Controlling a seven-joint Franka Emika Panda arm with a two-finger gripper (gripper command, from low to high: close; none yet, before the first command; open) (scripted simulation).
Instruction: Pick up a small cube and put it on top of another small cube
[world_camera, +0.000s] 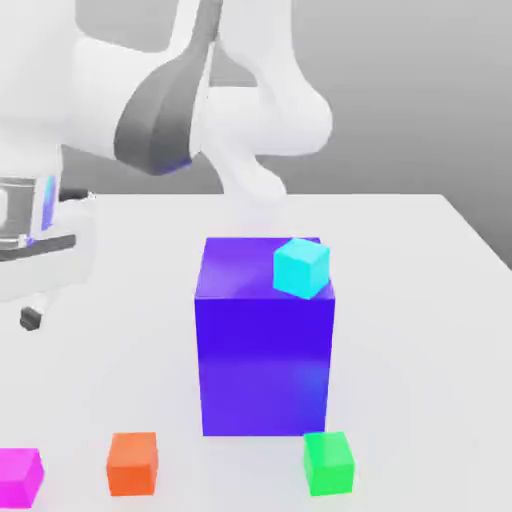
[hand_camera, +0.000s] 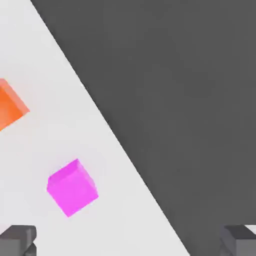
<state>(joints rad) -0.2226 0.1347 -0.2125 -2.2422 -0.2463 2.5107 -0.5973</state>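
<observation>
Four small cubes and one large block sit on the white bench (world_camera: 420, 300), whose far edge runs straight across the exterior view and whose side edge slants down toward that view's right. The large blue-violet block (world_camera: 265, 350), a tall glossy box with crisp edges, stands near the middle of the bench, and a small cyan cube (world_camera: 301, 267) rests tilted on its top, at the corner toward the exterior view's right. Along the near edge lie three matte, sharp-edged cubes, well apart from one another: the magenta-pink small cube (world_camera: 18, 476) in the near corner at the exterior view's left, the orange cube (world_camera: 133, 463) beside it, and the green cube (world_camera: 329, 463) just in front of the block's near right corner. Open bench lies between the pink and orange cubes, and a broad bare stretch runs to the right of the block. In the hand view the small cube sits close to the bench's edge, beyond which is dark grey floor (hand_camera: 190, 100), with the orange cube farther in from that edge. The gripper (hand_camera: 130, 242) hovers above this corner with its jaws spread fully wide, holding nothing; its two dark grey fingertips (hand_camera: 17, 240) frame the pink cube without touching it. The arm's smooth white shell (world_camera: 240, 90) with a grey band looms over the far left of the bench.
</observation>
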